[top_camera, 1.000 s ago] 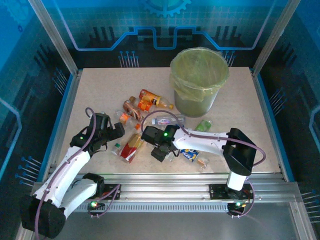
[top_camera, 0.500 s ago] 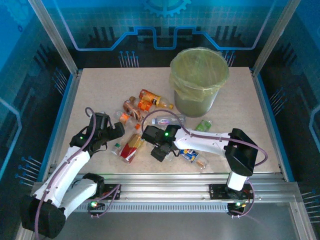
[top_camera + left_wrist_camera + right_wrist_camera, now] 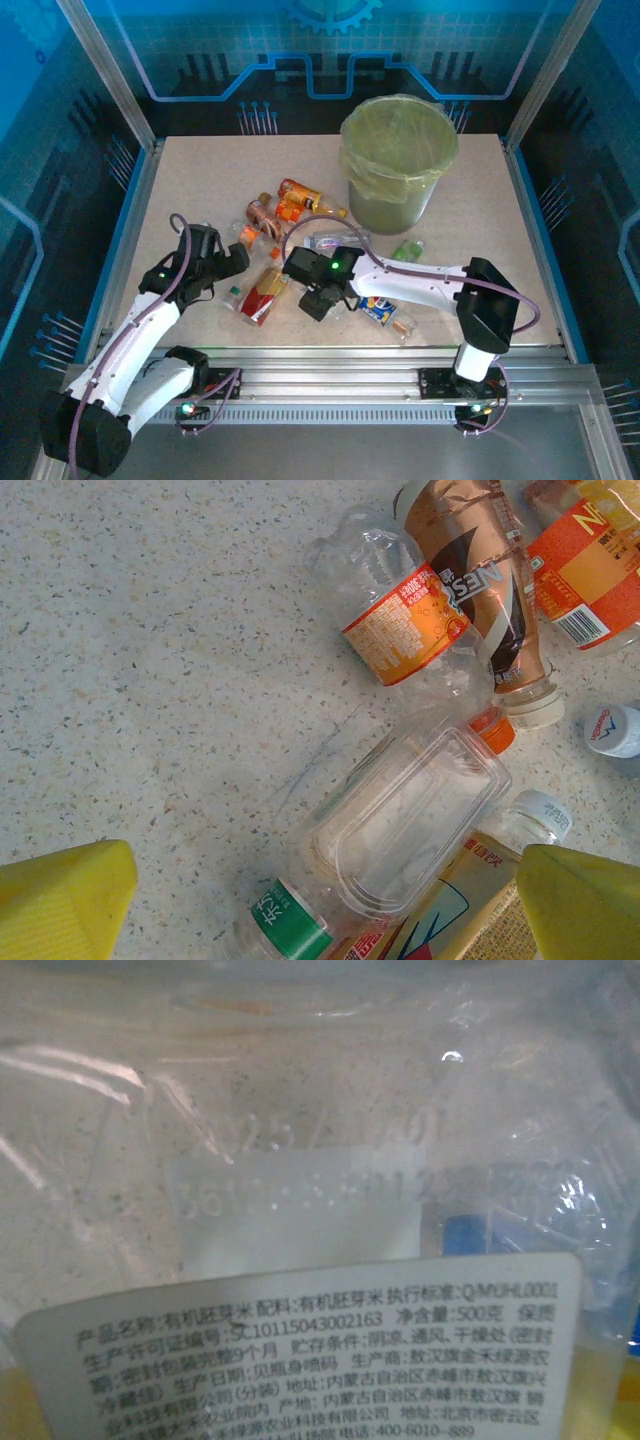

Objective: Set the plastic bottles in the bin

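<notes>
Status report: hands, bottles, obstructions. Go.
Left hand open over a clear bottle. Right hand low among bottles, grip unreadable. Rest lie on table; bin unobstructed.

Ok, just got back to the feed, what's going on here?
The right arm is down among the bottles scattered on the table in front of the bin. The left pincer is open, well above a flattened clear bottle. The right pincer is low over the pile, right up against a clear plastic item with a white printed label; I can't tell whether it has closed.
</notes>
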### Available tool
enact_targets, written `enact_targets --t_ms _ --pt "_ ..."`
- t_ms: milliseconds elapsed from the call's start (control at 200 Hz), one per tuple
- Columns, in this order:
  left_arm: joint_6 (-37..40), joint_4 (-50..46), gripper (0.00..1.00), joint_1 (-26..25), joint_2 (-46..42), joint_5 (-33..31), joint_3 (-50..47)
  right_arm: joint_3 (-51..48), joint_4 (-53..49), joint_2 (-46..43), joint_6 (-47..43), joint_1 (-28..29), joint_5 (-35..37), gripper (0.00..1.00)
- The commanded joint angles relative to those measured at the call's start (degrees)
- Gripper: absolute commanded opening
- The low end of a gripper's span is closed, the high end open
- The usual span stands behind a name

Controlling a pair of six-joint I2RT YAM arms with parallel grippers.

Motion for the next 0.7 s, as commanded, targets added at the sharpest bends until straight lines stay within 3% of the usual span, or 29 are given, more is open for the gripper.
enact_targets --t_ms 0,440,695 --pt "1.0 -0.9 0.99 0.6 -0.2 0.0 1.8 2.0 -1.3 -2.8 1.1 -0.1 -0.4 0.59" --pt "1.1 -0.8 0.99 0.6 -1.2 -0.6 1.8 10.7 -5.4 -9.2 0.1 -2.4 4.1 0.55" --pt "1.1 1.8 0.99 0.6 -3.3 -0.7 0.9 22.8 -2.3 -11.8 -8.8 -8.4 8.8 0.54"
